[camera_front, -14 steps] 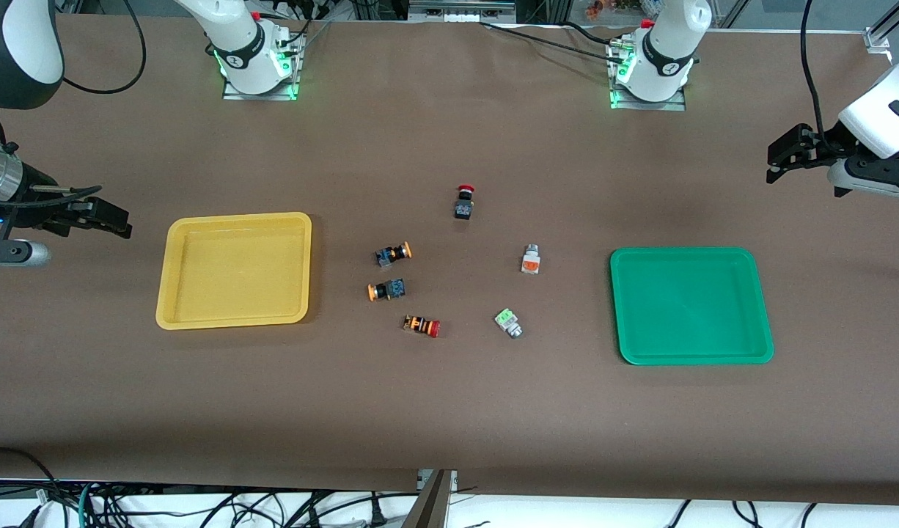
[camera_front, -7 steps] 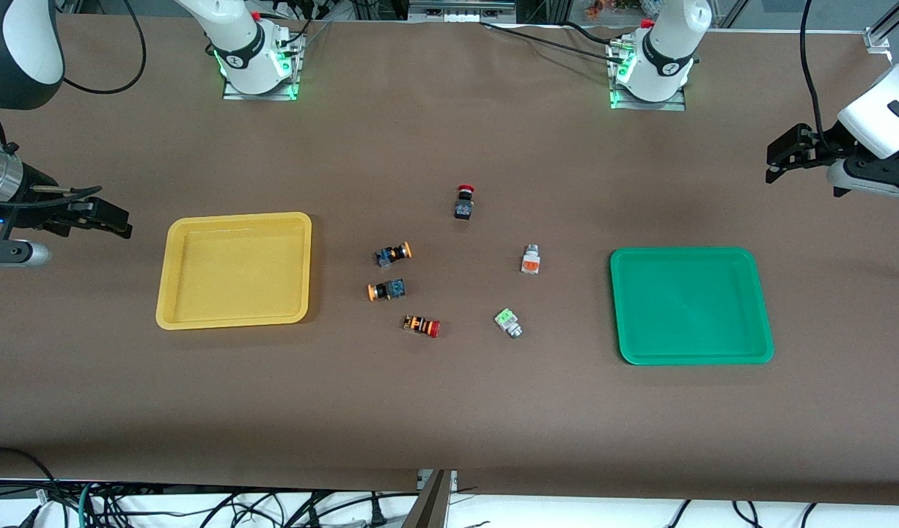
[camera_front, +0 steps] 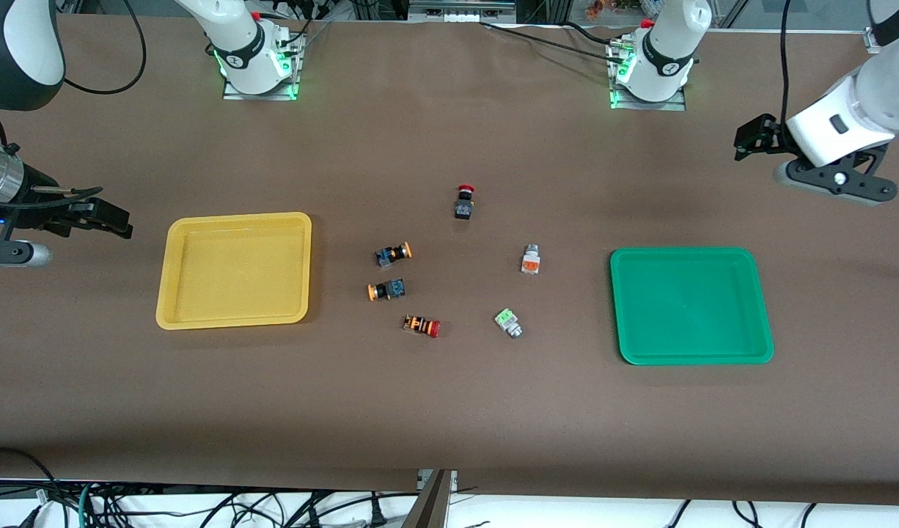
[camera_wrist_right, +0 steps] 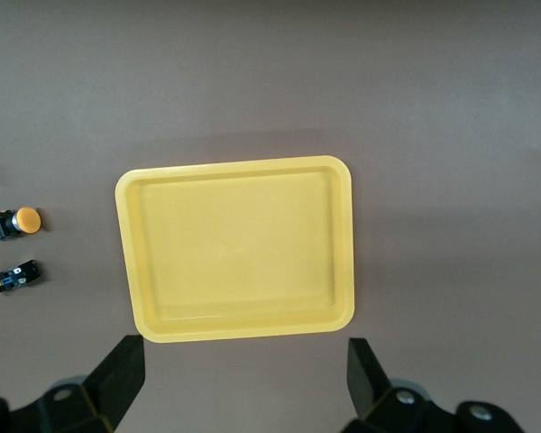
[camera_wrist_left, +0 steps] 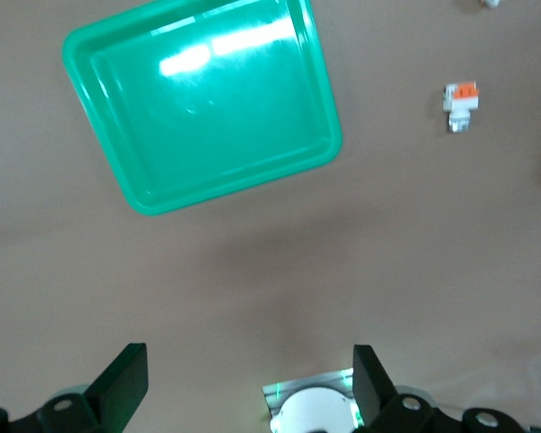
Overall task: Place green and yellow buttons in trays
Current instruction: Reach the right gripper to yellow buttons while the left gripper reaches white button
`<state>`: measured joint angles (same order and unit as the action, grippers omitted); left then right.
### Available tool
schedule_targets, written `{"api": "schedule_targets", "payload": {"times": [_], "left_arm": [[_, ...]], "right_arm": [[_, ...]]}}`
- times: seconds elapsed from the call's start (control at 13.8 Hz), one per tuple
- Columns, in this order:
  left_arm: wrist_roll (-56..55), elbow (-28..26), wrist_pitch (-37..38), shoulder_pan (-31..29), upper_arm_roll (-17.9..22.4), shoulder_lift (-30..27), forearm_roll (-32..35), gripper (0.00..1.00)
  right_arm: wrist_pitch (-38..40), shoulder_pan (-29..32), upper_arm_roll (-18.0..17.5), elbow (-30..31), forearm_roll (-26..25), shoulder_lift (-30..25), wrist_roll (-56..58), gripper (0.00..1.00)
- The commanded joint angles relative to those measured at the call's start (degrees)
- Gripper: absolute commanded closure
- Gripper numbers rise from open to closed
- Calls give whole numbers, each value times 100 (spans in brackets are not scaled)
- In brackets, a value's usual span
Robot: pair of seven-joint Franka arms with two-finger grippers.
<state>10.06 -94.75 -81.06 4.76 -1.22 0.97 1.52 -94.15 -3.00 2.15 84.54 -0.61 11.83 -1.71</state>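
Both grippers are cut off in the wrist views, only the spread fingertips showing at the frame edge; in the front view the left gripper hangs over bare desk near the left arm's end, between that arm's base and the green tray, its jaws apart and empty. The right gripper hangs over bare desk at the right arm's end, beside the yellow tray, fingers likewise spread, holding nothing. The two trays are shallow, rounded at the corners, and empty. Six switches lie in the middle of the desk between them. Two yellow buttons, black-bodied with round orange-yellow caps, lie on their sides toward the yellow tray. Two white-and-silver ones lie toward the green tray: the orange button and, nearer the front edge, the green button. A red mushroom switch sits toward the base edge; a striped switch with a red cap lies nearest the front edge. The left wrist view catches only the orange button whole, with slivers of others at its border.
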Motion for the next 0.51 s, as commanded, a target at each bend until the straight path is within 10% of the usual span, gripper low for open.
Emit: {"api": "schedule_targets", "payload": {"times": [0.0,0.44], "left_arm": [[-205,10,126,17,-220,341,6,0],[-1882,-132,-654,270,-484,1210,-829,0]], "right_arm": [[64,-147,-21,-69,-79,56,-75,1],[-277,-1367,-21,-34,-141,293,-1891,1]]}}
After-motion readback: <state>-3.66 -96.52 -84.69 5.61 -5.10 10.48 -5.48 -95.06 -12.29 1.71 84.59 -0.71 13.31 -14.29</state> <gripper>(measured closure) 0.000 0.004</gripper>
